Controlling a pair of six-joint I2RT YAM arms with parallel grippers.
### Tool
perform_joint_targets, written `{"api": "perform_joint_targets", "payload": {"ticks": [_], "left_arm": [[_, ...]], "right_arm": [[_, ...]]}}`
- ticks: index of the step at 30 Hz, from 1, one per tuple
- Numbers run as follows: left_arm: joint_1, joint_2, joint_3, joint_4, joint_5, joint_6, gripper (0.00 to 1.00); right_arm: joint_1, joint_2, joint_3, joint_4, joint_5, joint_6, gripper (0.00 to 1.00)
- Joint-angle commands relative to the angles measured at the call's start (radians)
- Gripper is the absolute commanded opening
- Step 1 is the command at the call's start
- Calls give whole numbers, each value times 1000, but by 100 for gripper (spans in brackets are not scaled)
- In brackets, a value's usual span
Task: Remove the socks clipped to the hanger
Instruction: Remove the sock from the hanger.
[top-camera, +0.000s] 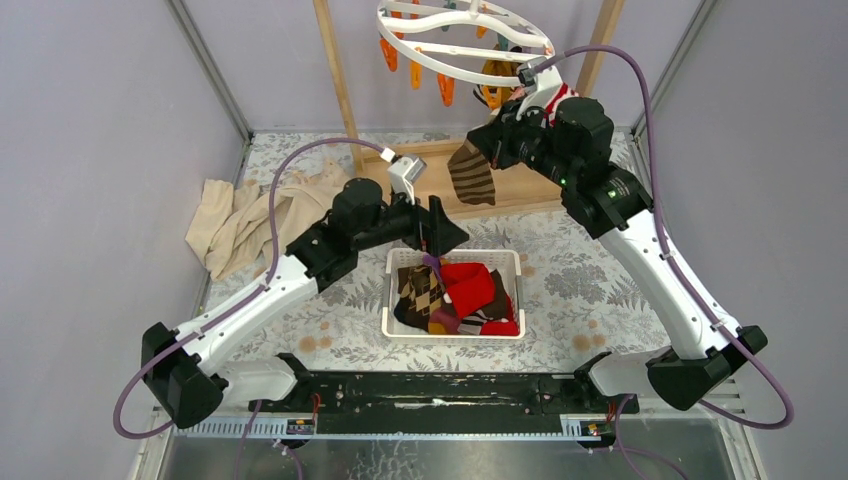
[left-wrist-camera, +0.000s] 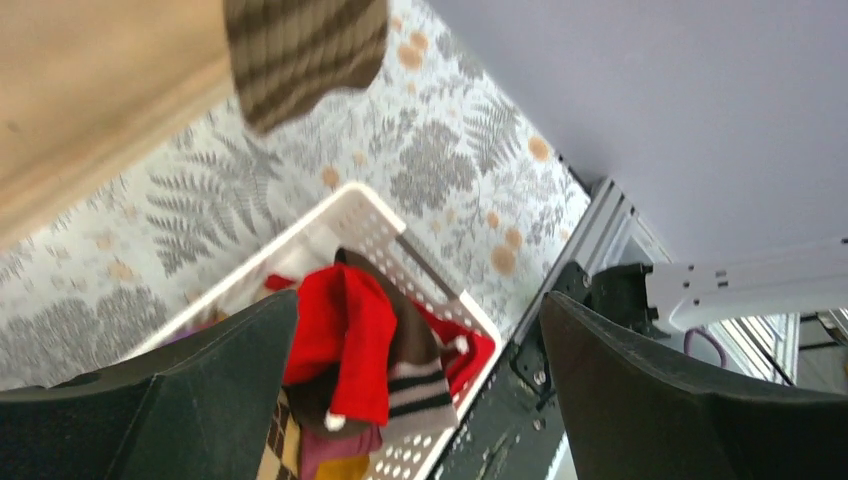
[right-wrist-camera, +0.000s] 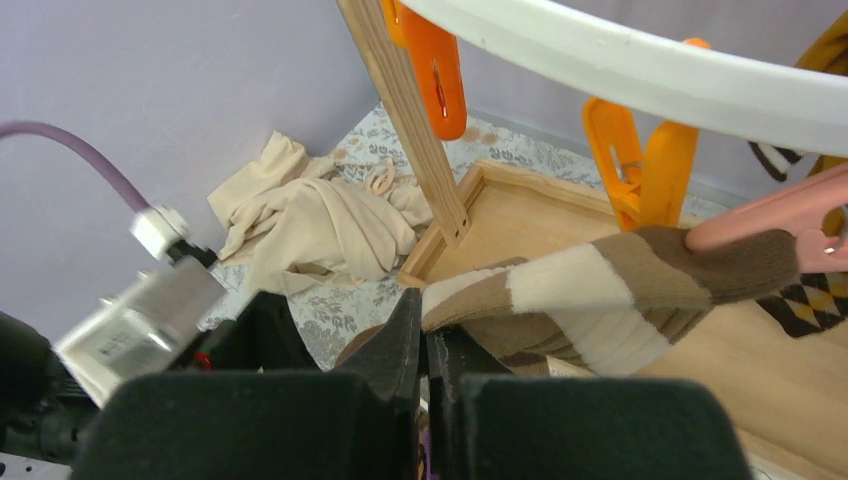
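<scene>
Your right gripper (right-wrist-camera: 427, 372) is the one at work. Its 2 black fingers are pressed together, with almost no gap, on one end of the brown-and-cream striped knitted sock (right-wrist-camera: 600, 300). From the fingers the long axis of the sock runs to the right and slightly up in the right wrist view. Its far end sits at the pink plastic clip (right-wrist-camera: 765, 225) under the white round plastic hanger (right-wrist-camera: 650, 75). I judge that the clip has not let go yet, so the pull should go along this axis, away from the clip. Your left gripper (left-wrist-camera: 420, 390) is farther away, well above the white perforated plastic basket (left-wrist-camera: 372, 215) with the red and brown loose socks (left-wrist-camera: 345, 340). Its 2 fingers stand wide apart and hold nothing.
</scene>
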Motion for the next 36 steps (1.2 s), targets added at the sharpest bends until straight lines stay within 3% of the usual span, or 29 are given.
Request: {"api": "perform_joint_targets", "payload": {"ticks": [1,11,18,28,30,34,36], "left_arm": [[-1,-2,55,138,-102,82,99],[19,21,-59,476,-203,188,98],[58,55,-51,524,-237,252,98],[71,163,-6,593,-168,247,97],[74,177,5,599,-151,235,86],[79,198,45,557,-118,224,40],[80,200,60,530,-108,224,22]], "right_arm": [[10,-13,73,-36,-15,-8,0],[10,-29,70,-65,-44,-8,0],[10,-39,59,-60,-64,-1,0],[10,-47,50,-50,-90,14,0],[10,-49,40,-49,-91,15,0],[10,-52,18,-42,-93,20,0],[10,-52,7,-39,-93,21,0]]}}
